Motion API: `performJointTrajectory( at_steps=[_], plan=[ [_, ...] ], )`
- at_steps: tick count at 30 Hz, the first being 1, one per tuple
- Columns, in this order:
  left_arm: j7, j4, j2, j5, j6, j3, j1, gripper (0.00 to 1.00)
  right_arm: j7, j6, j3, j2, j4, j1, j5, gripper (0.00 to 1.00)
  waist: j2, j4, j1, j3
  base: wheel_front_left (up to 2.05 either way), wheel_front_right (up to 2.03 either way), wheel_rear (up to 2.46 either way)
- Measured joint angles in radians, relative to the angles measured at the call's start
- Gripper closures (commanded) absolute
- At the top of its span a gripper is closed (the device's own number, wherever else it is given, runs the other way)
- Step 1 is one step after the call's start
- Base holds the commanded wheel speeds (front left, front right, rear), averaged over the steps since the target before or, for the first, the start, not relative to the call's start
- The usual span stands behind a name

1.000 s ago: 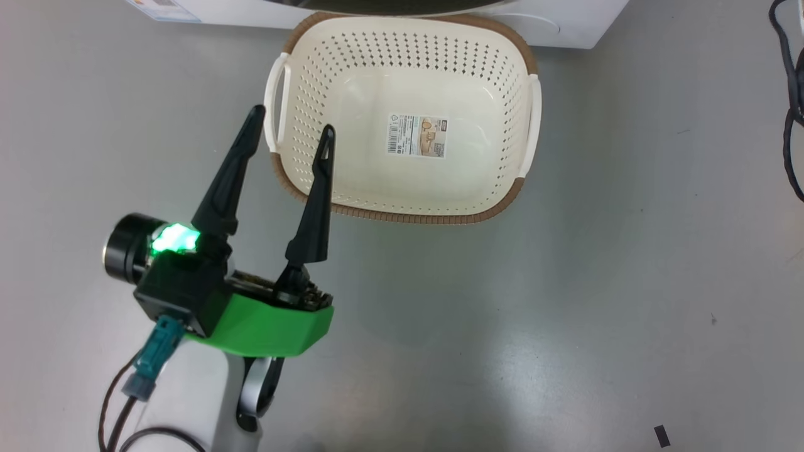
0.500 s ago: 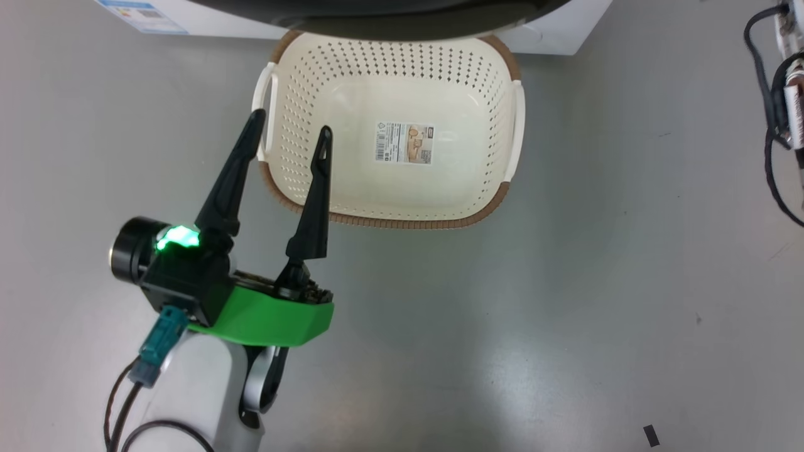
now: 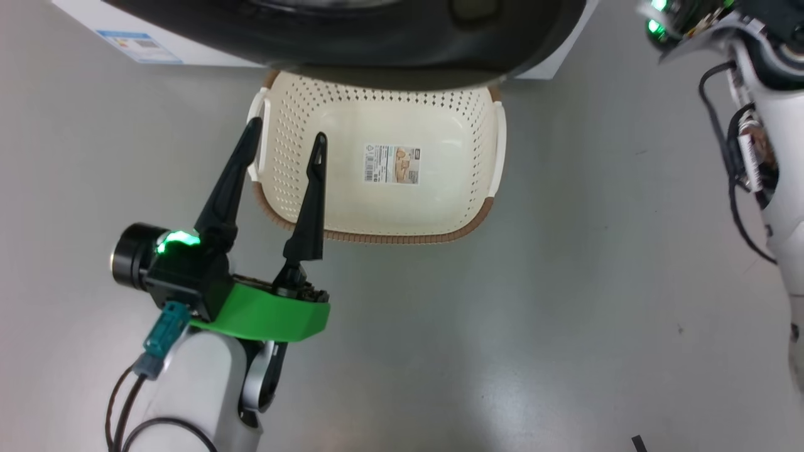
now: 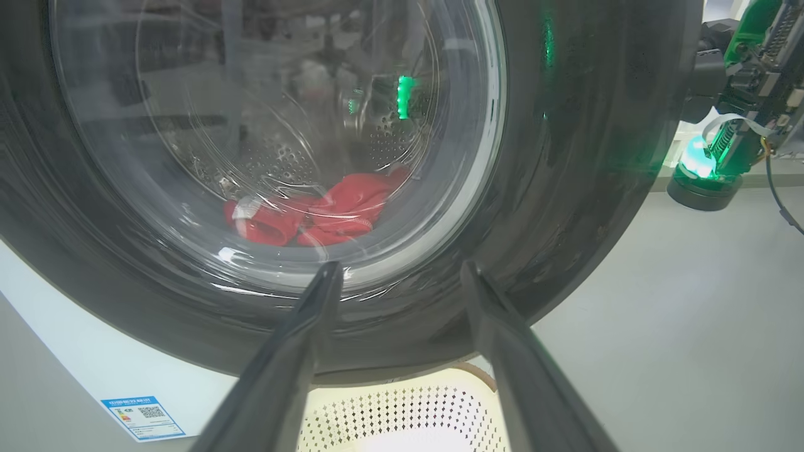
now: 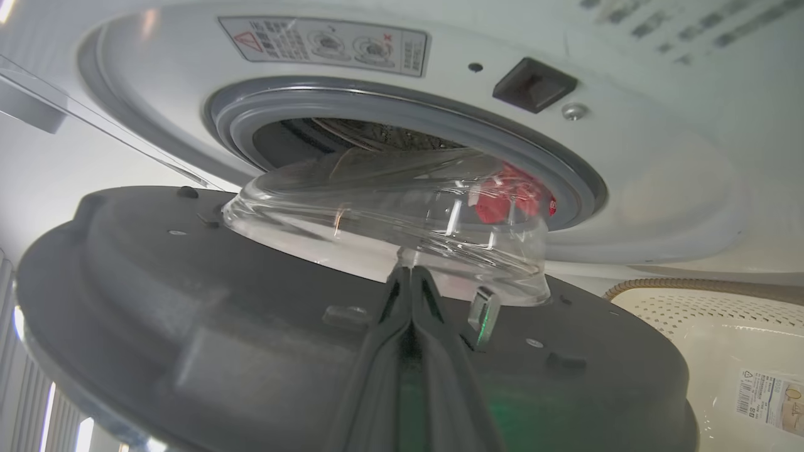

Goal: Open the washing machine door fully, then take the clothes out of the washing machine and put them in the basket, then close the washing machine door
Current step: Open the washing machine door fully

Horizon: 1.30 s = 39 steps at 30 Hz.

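The washing machine door (image 3: 377, 37) stands partly open, its black rim overhanging the far rim of the basket (image 3: 377, 237), which holds just a paper label. My left gripper (image 3: 287, 130) hangs open over the basket's left handle, empty. In the left wrist view its fingers (image 4: 301, 351) point at the door (image 4: 565, 188), and red clothes (image 4: 314, 216) show through the glass. My right gripper (image 5: 409, 271) is shut, tips at the foot of the glass bowl on the door's inner side (image 5: 188, 326). Behind it are the washing machine (image 5: 659, 188), its grey ring and the clothes (image 5: 509, 194).
The grey floor (image 3: 502, 345) stretches in front of the basket. My right arm (image 3: 772, 157), with black cables, stands at the right edge. A blue label sticker (image 3: 139, 47) marks the machine's lower left. The basket (image 5: 722, 326) lies just below the door.
The head view has shifted: the door's black rim now covers the basket's far edge and my right arm has come into the picture at the right. The left gripper stays open.
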Motion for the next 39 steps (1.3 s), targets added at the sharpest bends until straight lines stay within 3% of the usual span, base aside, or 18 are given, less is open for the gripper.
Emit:
performJointTrajectory(
  at_steps=[13,18,19,20,21,22,29,39],
  plan=[
    [0.0,0.022,0.0,0.0,0.0,0.021,0.019,0.0,0.036,0.0,0.019,0.042,-0.018,0.082,-0.002,1.0,0.0,-0.029,0.0,-0.061,0.0,0.0,0.0],
    [0.0,0.023,0.0,-0.008,0.0,0.025,0.026,0.0,-0.001,0.0,0.021,0.042,-0.018,0.083,-0.038,0.98,0.0,-0.039,0.0,-0.067,0.0,0.0,0.0],
    [0.0,0.023,0.0,-0.013,0.0,0.026,0.026,0.0,-0.016,0.0,0.02,0.042,-0.018,0.084,-0.045,0.8,-0.0001,-0.04,0.0,-0.066,0.0,0.0,0.0],
    [0.0,0.023,0.0,-0.017,0.0,0.026,0.026,0.0,-0.037,0.0,0.019,0.042,-0.017,0.087,-0.06,0.51,0.0,-0.042,0.0,-0.066,0.0,0.0,0.0],
    [0.0,0.023,0.0,-0.017,0.0,0.027,0.026,0.0,-0.058,0.0,0.017,0.042,-0.015,0.093,-0.076,0.05,0.0,-0.044,0.0,-0.066,0.0,0.0,0.0],
    [0.0,0.023,0.0,-0.017,0.0,0.028,0.026,0.0,-0.076,0.0,0.017,0.041,-0.012,0.1,-0.086,0.0,0.0,-0.046,0.0,-0.066,0.0,0.0,0.0],
    [0.0,0.023,0.0,-0.025,0.0,0.036,0.03,0.0,-0.24,0.0,0.031,0.015,-0.038,0.154,-0.19,0.0,0.0,-0.057,0.0,-0.073,0.0,0.0,0.0],
    [0.0,0.027,0.001,-0.026,-0.001,0.06,0.048,0.0,-0.629,0.0,0.207,-0.087,-0.072,0.247,-0.502,0.0,0.0,-0.077,0.0,-0.095,0.0,0.0,0.0]
  ],
)
